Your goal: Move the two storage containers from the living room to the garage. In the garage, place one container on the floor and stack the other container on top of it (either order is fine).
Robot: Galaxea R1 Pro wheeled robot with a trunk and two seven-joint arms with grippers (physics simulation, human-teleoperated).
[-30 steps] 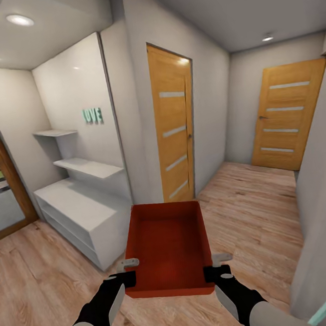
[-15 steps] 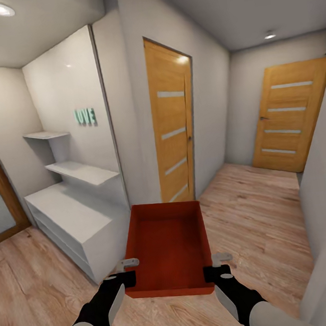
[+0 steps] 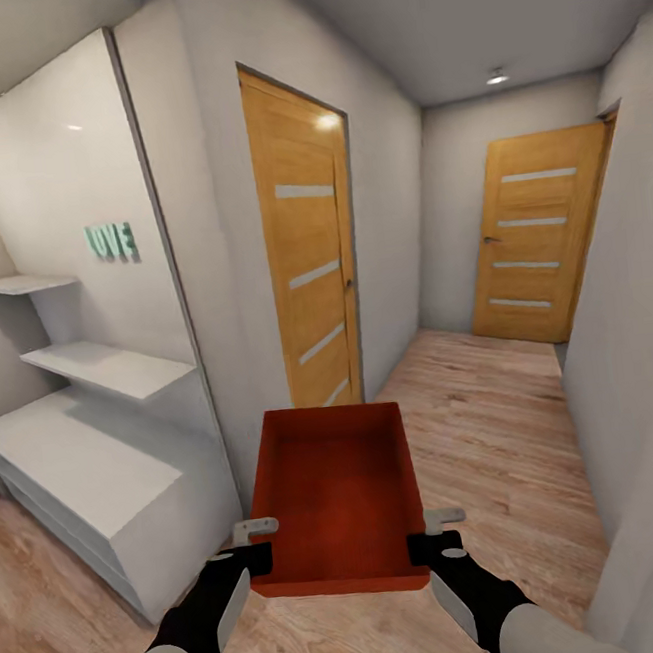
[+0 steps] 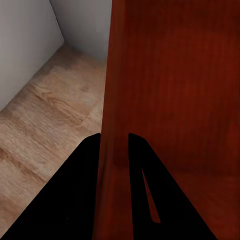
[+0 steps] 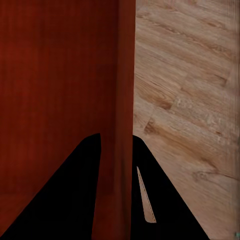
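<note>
A hallway of pale walls runs ahead over a light wood-plank floor (image 3: pixel 495 399), and everything here can be placed against the nearer wooden door (image 3: pixel 309 258) set in the wall on the robot's left. Beyond that door, at the far end of the passage, stands a second wooden door (image 3: pixel 533 234), open. On the near side of the first door, past a projecting wall corner, sits a white shelf unit (image 3: pixel 89 462) with two floating shelves above it and green letters (image 3: pixel 111 240) fixed to the wall. In front of the nearer door and below it in the head view, one orange-red storage container (image 3: pixel 336 496) is carried level and open side up, empty inside. The left gripper (image 3: pixel 256 537) is pinched onto the container's left wall near the corner closest to the robot, one finger inside and one outside, as the left wrist view confirms at (image 4: pixel 114 145); the right gripper (image 3: pixel 434 528) is clamped the same way on the opposite wall, seen at (image 5: pixel 117 145). As a judgement, the task is at an early stage: this bin is lifted and in transit through the house, no garage or concrete surface is in sight, and the setting down, the fetching of the other bin and the stacking all remain to be done.
</note>
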